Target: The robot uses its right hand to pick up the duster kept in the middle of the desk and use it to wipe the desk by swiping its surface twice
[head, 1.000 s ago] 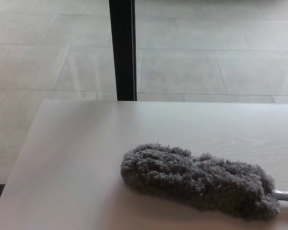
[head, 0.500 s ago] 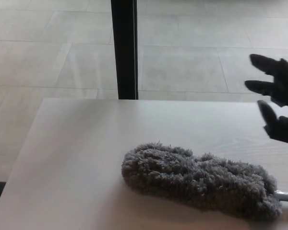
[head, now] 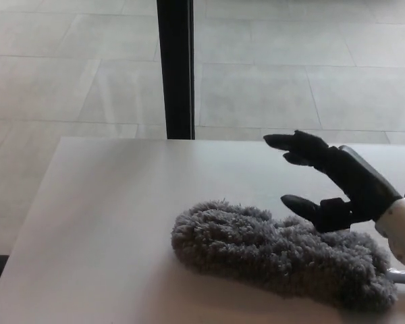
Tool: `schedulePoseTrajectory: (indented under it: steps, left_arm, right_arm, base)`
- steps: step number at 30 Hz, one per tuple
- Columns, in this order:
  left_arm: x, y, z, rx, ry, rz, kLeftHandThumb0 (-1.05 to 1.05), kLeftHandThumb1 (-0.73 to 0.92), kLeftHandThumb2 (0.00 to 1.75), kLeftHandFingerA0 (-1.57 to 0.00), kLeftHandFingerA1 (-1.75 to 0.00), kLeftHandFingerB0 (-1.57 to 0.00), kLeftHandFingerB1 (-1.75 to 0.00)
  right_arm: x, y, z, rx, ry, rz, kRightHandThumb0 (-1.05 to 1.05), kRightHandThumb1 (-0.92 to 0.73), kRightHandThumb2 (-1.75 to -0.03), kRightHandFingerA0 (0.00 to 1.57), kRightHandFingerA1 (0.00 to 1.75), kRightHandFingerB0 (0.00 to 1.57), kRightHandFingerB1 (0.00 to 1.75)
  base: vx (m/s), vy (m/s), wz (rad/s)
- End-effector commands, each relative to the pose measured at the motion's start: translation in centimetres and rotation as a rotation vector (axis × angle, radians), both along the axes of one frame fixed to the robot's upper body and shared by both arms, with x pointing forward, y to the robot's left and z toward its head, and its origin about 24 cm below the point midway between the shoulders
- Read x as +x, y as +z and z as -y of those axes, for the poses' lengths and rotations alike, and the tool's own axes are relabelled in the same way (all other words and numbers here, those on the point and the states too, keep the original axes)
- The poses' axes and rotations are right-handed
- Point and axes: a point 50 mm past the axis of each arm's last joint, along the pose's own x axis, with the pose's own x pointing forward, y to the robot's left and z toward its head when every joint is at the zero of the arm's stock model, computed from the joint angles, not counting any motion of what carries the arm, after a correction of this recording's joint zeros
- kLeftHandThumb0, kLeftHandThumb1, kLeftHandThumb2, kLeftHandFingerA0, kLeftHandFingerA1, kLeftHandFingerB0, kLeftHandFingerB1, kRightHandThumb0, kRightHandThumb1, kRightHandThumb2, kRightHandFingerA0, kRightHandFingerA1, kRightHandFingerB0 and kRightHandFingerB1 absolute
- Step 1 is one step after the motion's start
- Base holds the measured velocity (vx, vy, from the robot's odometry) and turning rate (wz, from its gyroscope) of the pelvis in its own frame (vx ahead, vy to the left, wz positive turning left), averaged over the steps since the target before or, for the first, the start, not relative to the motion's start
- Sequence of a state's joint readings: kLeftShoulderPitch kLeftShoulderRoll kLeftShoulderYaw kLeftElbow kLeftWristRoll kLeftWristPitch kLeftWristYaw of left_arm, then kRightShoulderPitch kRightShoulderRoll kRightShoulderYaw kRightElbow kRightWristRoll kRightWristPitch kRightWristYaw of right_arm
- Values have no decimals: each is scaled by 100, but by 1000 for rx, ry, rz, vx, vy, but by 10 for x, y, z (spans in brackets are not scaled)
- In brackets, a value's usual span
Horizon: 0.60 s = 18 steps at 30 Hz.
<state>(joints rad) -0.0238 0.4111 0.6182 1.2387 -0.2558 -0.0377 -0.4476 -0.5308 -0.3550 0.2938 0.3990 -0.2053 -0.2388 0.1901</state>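
1. Step in hand: the reach, by my reading. The right hand (head: 337, 182) comes in from the right edge and hovers above the duster (head: 280, 253), nothing in its grasp.
2. Fingers (head: 293, 143): spread apart, the two upper ones pointing left, the thumb lower with its tip just over the fluff. Whether the thumb touches the pile, I cannot tell.
3. Duster: a grey shaggy head lying flat on the pale surface (head: 108, 223), long axis running left to right, set toward the right and near side of what shows. It is not lifted.
4. Handle (head: 399, 275): only a short light stub shows, leaving the head's right end at the picture's edge, partly behind the robot's white wrist. The rest is out of view.
5. Left hand: not in view.
6. Beyond the surface: tiled floor (head: 270, 74) and a dark vertical post (head: 175, 67) at the far edge.
7. Progress: early. No pick-up yet, neither swipe begun.
8. Next move, as I judge it: the hand sits over the head, not the handle. It needs to come down and close, either around the stub to the right or into the fluff itself. The handle would likely give a firmer hold; the soft pile would compress and may slip.
9. Risk: a press from above could shove the duster toward the near edge.
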Motion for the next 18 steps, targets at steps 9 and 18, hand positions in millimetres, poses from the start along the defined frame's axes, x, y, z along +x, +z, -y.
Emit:
schedulePoseTrajectory:
  steps: [9, 18]
  left_arm:
    - [-2, 8, -9, -19, 19, 62, -94, 92, 72, -35, -56, -23, -38]
    - [0, 9, -10, -21, 16, 70, -93, 92, 73, -33, -56, -23, -38]
  right_arm:
    - [-6, -39, 28, -659, 40, 15, -78, -79, -64, 13, 39, 21, 29]
    - [-28, -70, -7, -625, 151, 58, -69, -56, -92, 22, 60, 12, 45]
  base:
    - [0, 0, 0]
    - [0, 0, 0]
